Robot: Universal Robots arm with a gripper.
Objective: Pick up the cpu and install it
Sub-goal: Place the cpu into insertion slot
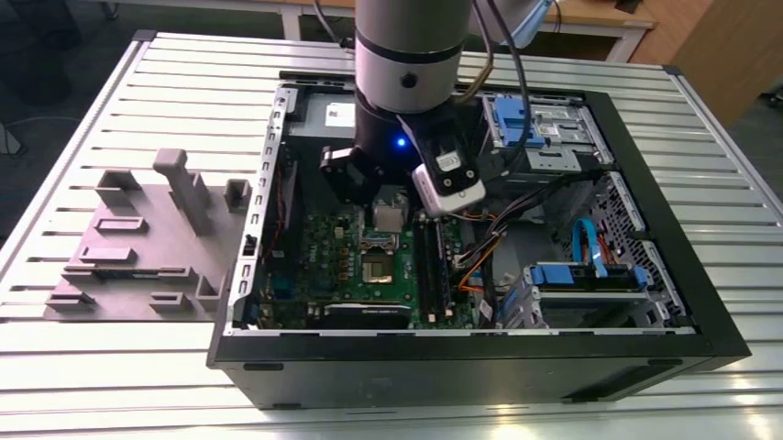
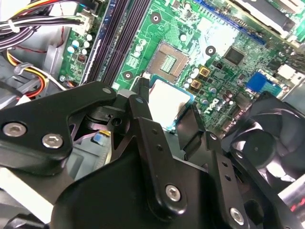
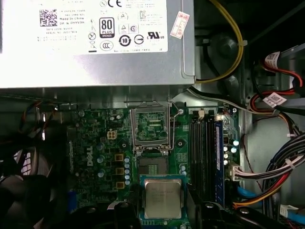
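The jaws are closed narrowly on the cpu (image 2: 167, 101), which is gripped at opposite edges and held above the motherboard (image 3: 95, 157), near the open socket (image 3: 151, 168). In the second wrist view part of the cpu is hidden by the black fingers (image 2: 143, 114). Its engraved markings cannot be made out. A white printed label (image 3: 86, 24) is carried by the power supply (image 3: 95, 71).
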